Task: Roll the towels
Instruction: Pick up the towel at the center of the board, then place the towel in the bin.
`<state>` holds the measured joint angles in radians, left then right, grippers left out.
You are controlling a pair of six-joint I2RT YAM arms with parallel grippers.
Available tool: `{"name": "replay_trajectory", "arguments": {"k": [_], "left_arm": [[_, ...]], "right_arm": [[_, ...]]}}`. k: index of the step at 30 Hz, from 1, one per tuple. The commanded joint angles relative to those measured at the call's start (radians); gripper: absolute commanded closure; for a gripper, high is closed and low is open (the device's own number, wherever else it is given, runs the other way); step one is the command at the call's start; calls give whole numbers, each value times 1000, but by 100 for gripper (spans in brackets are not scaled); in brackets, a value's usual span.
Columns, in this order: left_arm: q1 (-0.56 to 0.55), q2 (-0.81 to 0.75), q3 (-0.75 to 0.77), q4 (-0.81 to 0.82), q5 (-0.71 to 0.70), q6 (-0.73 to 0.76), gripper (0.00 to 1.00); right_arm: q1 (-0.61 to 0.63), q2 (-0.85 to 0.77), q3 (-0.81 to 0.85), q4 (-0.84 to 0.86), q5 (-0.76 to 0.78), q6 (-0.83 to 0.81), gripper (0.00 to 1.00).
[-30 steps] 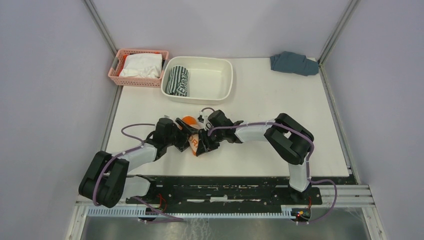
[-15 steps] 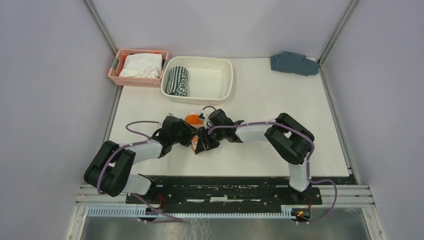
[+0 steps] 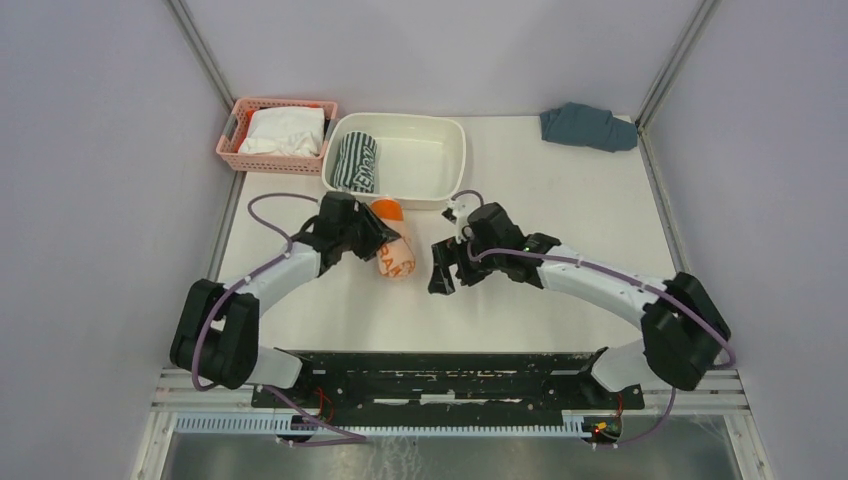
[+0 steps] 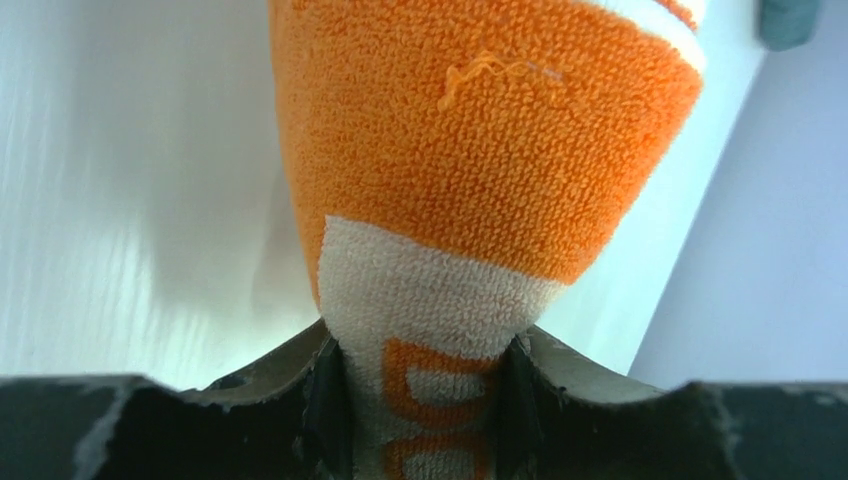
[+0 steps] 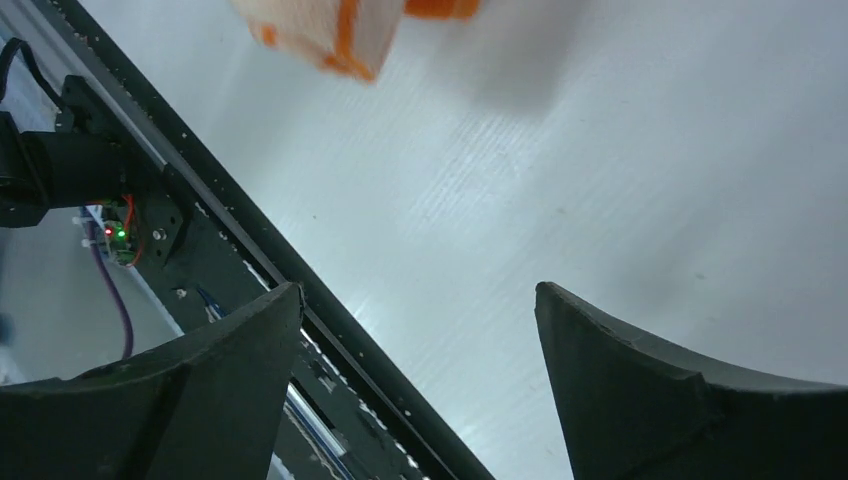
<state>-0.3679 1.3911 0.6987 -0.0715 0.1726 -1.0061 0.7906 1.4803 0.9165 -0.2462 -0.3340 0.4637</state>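
**Fig.** Rolled orange towel (image 3: 396, 258), peach lettered panel outward, clamped around its middle between the pads (image 4: 328, 400) of the left gripper (image 3: 372, 238). The jaws are partly closed and pinch the roll in at the waist. The roll sits just near of the white tub (image 3: 455, 150), left of centre, and appears lifted off the table (image 3: 580, 200), though contact cannot be excluded.

Judged step: transfer of the roll into the tub. To do it well:
- keep the squeeze firm, so the outer layer does not unwind;
- lift clear of the tub's near wall;
- lower into the free right-hand part.

The striped towel (image 3: 357, 163), already rolled, fills the tub's left end and should not be struck. Right gripper (image 3: 443, 272): spread wide, empty, just right of the roll, and a possible obstruction to any rightward swing. Far left, a pink basket (image 3: 275, 164) holding a white cloth (image 3: 283, 130). In the far right corner, a blue-grey cloth (image 3: 588, 126), well apart.
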Motion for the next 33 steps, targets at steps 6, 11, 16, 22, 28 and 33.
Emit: {"name": "replay_trajectory", "arguments": {"k": [6, 11, 16, 22, 28, 33], "left_arm": [[90, 224, 578, -152, 201, 296, 64], [127, 437, 878, -248, 247, 383, 64], [150, 675, 1149, -368, 290, 457, 64], [170, 911, 1391, -555, 218, 562, 63], [200, 1014, 1468, -666, 103, 604, 62], [210, 1047, 1516, -778, -110, 669, 62]], "right_arm": [[-79, -212, -12, -239, 200, -168, 3], [-107, -247, -23, -263, 229, -177, 2], [-124, -257, -19, -293, 258, -188, 2], [-142, -272, -23, -313, 290, -194, 1], [-158, -274, -25, -331, 308, -194, 1], [-168, -264, -16, -351, 330, -201, 0]]}}
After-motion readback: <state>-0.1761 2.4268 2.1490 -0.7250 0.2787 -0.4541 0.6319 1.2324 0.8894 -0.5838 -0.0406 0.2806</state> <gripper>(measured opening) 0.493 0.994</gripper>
